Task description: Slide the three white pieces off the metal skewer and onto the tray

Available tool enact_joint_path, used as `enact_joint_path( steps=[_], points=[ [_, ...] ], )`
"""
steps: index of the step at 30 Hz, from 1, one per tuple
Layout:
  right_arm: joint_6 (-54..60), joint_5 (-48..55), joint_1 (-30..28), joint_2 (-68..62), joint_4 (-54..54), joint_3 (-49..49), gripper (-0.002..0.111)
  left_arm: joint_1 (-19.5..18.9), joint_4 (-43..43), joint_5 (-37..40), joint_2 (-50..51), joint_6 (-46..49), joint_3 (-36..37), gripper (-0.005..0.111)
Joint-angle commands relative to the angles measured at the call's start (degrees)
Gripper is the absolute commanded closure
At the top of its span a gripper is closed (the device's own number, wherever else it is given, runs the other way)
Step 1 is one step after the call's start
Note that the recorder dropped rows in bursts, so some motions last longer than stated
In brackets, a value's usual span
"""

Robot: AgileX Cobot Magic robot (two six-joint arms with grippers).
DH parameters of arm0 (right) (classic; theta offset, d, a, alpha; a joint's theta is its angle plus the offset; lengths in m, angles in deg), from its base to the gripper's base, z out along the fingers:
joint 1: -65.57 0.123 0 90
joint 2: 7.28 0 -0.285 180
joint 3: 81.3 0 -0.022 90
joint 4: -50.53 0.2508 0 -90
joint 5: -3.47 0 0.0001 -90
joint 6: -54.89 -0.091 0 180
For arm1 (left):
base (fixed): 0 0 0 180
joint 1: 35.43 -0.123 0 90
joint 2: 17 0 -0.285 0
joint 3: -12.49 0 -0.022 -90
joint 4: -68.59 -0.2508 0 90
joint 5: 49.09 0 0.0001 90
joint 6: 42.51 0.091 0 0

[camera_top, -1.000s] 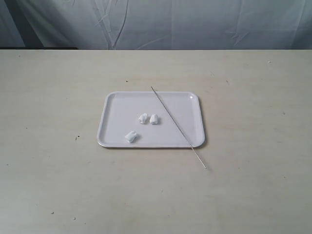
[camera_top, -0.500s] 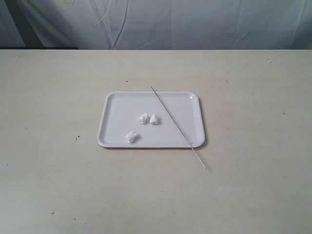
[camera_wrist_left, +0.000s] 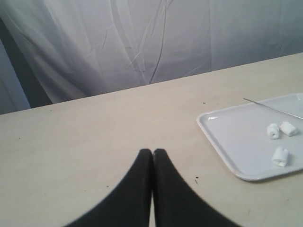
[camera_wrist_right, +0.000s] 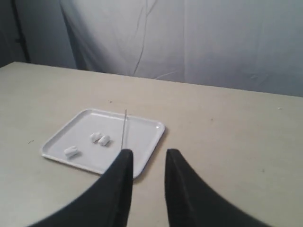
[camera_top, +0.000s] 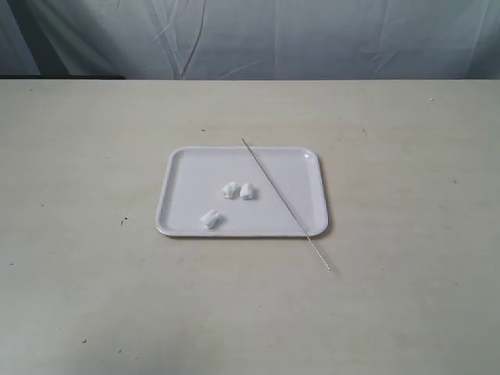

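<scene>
Ahead of right tool (camera_wrist_right: 149, 152): skewer (camera_wrist_right: 124, 128).

open counter (camera_top: 406, 180) all round the tray (camera_top: 178, 156)
the counter is lying bare on every side of the tray, leaving wide room to come in; the metal skewer (camera_top: 283, 201) is slanting across the tray's right part, its near end jutting past the rim onto the counter, and the white pieces (camera_top: 229, 190) are sitting loose left of it, two close together, one nearer the front rim.
</scene>
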Motion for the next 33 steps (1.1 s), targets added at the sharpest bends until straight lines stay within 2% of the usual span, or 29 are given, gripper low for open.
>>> enact_joint_path(
  steps=[1, 3, 7, 8, 11, 17, 22, 26, 33],
  points=[
    [0.32, -13.66, -10.48, 0.29, 5.26, 6.85, 0.084, -0.40, 0.88, -0.50, -0.21, -1.08, 0.32, 0.107],
    [0.32, -19.01, -16.63, 0.29, 8.54, 11.24, 0.084, -0.40, 0.88, 0.23, -0.21, -1.08, 0.32, 0.107],
    [0.32, -25.65, -23.89, 0.29, 3.70, 16.33, 0.084, -0.40, -3.46, -0.13, -0.21, -2.93, 0.32, 0.107],
    [0.32, -26.40, -26.28, 0.29, 1.73, 18.04, 0.084, -0.40, -11.40, -0.13, -0.21, -10.60, 0.32, 0.107],
    [0.43, -26.15, -28.81, 0.29, 0.59, 21.06, 0.084, -0.40, -22.88, 0.09, -0.21, -25.17, 0.32, 0.107],
    [0.43, -26.15, -32.12, 0.29, 0.95, 25.92, 0.084, -0.40, -15.42, -0.38, -0.21, -26.00, 0.32, 0.107],
    [0.43, -26.82, -35.53, 0.29, 0.83, 25.92, 0.084, -0.40, -9.30, -0.49, -0.21, -18.81, 0.32, 0.107],
    [0.43, -26.82, -37.65, 0.29, 0.83, 25.92, 0.084, -0.40, -8.69, -0.26, -0.21, -19.20, 0.32, 0.107],
    [0.43, -26.59, -35.86, 0.29, -0.24, 25.92, 0.084, -0.52, -9.18, 0.32, -0.21, -19.09, 0.32, 0.107]
  ],
)
